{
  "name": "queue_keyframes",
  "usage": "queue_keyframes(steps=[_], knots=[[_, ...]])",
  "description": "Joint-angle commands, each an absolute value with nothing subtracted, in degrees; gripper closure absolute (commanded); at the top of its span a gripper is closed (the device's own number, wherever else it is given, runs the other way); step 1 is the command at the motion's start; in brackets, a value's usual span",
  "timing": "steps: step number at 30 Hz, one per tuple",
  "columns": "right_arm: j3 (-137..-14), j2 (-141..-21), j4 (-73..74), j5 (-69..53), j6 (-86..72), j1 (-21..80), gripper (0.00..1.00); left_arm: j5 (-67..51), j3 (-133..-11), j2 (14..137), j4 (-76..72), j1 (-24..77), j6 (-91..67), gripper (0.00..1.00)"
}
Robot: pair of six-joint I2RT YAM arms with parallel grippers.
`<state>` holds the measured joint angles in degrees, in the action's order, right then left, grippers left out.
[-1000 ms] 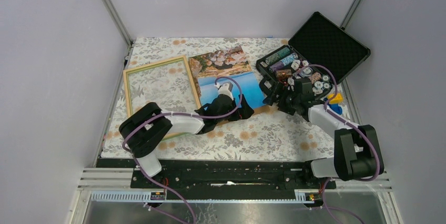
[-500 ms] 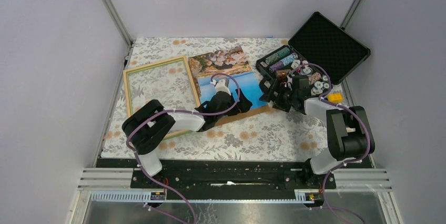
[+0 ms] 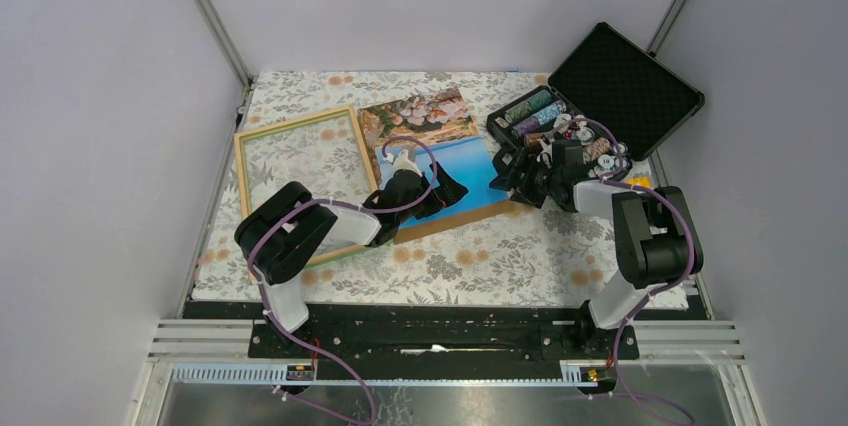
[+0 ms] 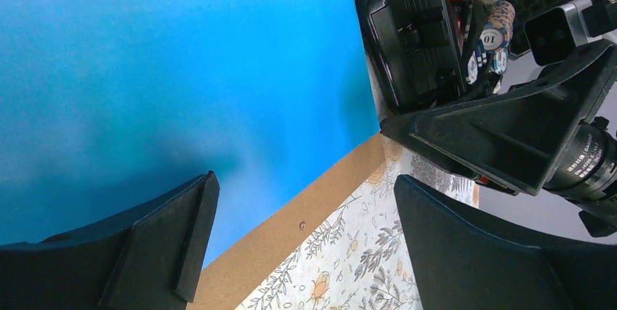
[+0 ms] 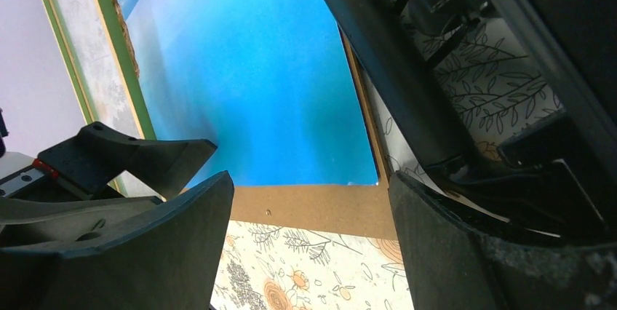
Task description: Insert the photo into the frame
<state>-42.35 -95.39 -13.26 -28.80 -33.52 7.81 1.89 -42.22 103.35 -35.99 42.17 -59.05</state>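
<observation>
The photo (image 3: pixel 432 142), blue sea with tan rocks at its far end, lies face up on a brown backing panel (image 3: pixel 470 214), just right of the frame (image 3: pixel 300 174). The frame lies flat, with a wood face and green sides. My left gripper (image 3: pixel 440 196) is open and empty, low over the photo's near edge. In the left wrist view (image 4: pixel 305 252) its jaws straddle the photo (image 4: pixel 182 70) and the panel's edge (image 4: pixel 291 237). My right gripper (image 3: pixel 512 182) is open and empty at the photo's near right corner. In the right wrist view (image 5: pixel 309 252) it faces the photo (image 5: pixel 247 84) and the panel (image 5: pixel 305 208).
An open black case (image 3: pixel 620 81) with several stacks of chips (image 3: pixel 545 111) stands at the back right, touching distance from my right gripper. A yellow object (image 3: pixel 638 186) lies behind my right arm. A floral cloth (image 3: pixel 480 256) covers the table.
My left gripper has slid forward and left onto the photo's near edge. My right gripper has moved down and left, closer to the photo's right corner and the case.
</observation>
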Motion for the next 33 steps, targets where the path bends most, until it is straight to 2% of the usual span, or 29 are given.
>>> queue_keyframes(steps=[1, 13, 23, 33], knots=[[-44.74, -96.45, -14.96, -29.95, -34.18, 7.56, 0.15, 0.97, -42.22, 103.89, -38.59, 42.36, -59.87, 0.02], [-47.45, -98.13, -12.79, -28.97, -34.09, 7.56, 0.13, 0.92, -41.68, 103.50, -38.85, 42.30, -59.86, 0.02], [-49.15, -98.66, -12.34, -30.75, -33.82, 7.51, 0.26, 0.62, -41.54, 103.59, -39.20, 42.25, -59.77, 0.02], [-46.11, -98.48, -12.38, -29.57, -32.36, 7.56, 0.23, 0.70, -41.42, 103.59, -39.42, 42.23, -59.94, 0.02]])
